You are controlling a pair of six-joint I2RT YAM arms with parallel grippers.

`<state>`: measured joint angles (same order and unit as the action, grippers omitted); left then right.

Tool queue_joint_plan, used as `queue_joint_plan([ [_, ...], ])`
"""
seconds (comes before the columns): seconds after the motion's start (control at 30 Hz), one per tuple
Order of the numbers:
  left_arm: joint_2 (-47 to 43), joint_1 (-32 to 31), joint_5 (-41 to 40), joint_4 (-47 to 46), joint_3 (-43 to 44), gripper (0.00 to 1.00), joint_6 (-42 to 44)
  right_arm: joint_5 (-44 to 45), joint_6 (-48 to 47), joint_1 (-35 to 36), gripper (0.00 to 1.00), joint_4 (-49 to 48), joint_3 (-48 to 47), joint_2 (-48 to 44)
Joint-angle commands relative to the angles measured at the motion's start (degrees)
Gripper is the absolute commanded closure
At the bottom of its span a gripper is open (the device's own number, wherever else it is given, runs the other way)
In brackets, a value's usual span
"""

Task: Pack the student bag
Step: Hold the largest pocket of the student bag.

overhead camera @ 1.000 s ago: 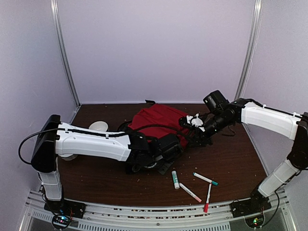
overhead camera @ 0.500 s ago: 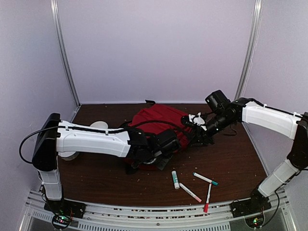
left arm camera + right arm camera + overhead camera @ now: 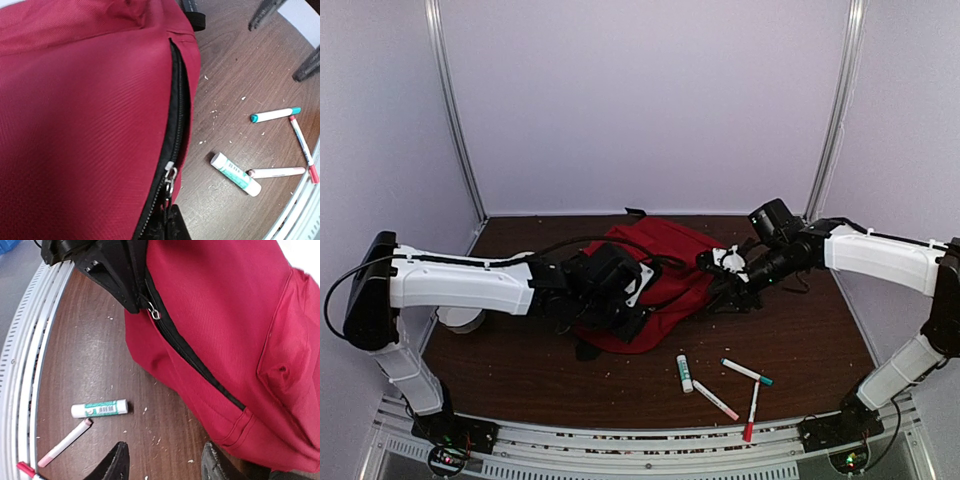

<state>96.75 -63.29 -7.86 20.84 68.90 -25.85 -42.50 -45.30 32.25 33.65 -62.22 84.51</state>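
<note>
The student bag [image 3: 665, 262], red with black zipper trim, lies in the middle of the table. My left gripper [image 3: 620, 295] sits on its near-left side, shut on the black zipper pull [image 3: 171, 220]; the metal slider [image 3: 170, 177] sits just ahead of it, and shows in the right wrist view as slider [image 3: 154, 314] under the left gripper [image 3: 112, 275]. My right gripper [image 3: 165, 465] is open and holds nothing, well above the table beside the bag's right corner [image 3: 240, 435]; in the top view this right gripper [image 3: 725, 277] is at the bag's right edge.
A white-and-green glue stick [image 3: 684, 372], a pink marker [image 3: 716, 400], a teal-capped marker [image 3: 747, 372] and a red marker [image 3: 752, 410] lie on the table near the front. A white round object [image 3: 458, 320] lies under the left arm. The metal front rail [image 3: 640, 445] bounds the table.
The left gripper has shut on the zipper pull and drawn it leftward along the bag. The right gripper's jaws have spread wider beside the bag.
</note>
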Motion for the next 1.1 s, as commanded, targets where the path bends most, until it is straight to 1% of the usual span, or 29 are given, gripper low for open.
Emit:
queue_joint_plan([
  [0.0,-2.7,2.9,10.4,-11.7,-4.0,1.0,-1.1,6.1,-0.8,3.8,0.5,-9.2,0.3,-0.4],
  [0.1,-2.2,3.8,13.5,-11.3,-3.1,1.0,-0.2,10.6,-0.8,7.0,0.49,-14.6,0.0,0.9],
  [0.2,-2.2,3.9,15.1,-10.9,-2.7,1.0,0.4,12.9,-0.3,9.2,0.48,-18.7,-0.8,3.3],
  [0.3,-2.9,3.9,15.5,-10.1,-2.7,1.0,0.4,14.4,-0.7,10.7,0.46,-19.1,-2.7,6.1],
  [0.33,-3.1,3.9,15.7,-9.8,-2.7,1.0,0.3,15.0,-2.5,11.2,0.45,-19.7,-2.6,6.7],
  [0.47,-3.7,4.2,17.0,-8.9,-2.5,1.0,0.2,17.8,-4.7,12.7,0.39,-22.3,-1.7,8.3],
  [0.57,-4.1,4.5,17.3,-8.8,-2.6,1.0,-0.3,18.7,-5.5,13.6,0.38,-22.6,-1.7,9.6],
  [0.73,-4.7,4.7,16.9,-8.5,-2.9,1.0,-0.3,22.9,-5.5,14.7,0.49,-25.9,0.0,10.2],
  [0.8,-5.0,4.7,16.9,-8.3,-3.2,1.0,-0.3,24.5,-6.0,14.9,0.63,-26.6,0.6,10.1],
  [0.97,-5.7,5.2,16.4,-7.4,-4.0,1.0,-0.2,26.2,-9.1,14.9,0.86,-25.1,1.5,9.8],
  [1.03,-6.1,5.4,15.9,-6.4,-4.4,1.0,0.1,27.1,-10.4,14.9,0.99,-24.2,2.3,9.4],
  [1.07,-6.3,5.6,15.6,-5.9,-4.6,1.0,0.2,27.5,-11.2,14.9,1.0,-23.5,2.6,9.1],
])
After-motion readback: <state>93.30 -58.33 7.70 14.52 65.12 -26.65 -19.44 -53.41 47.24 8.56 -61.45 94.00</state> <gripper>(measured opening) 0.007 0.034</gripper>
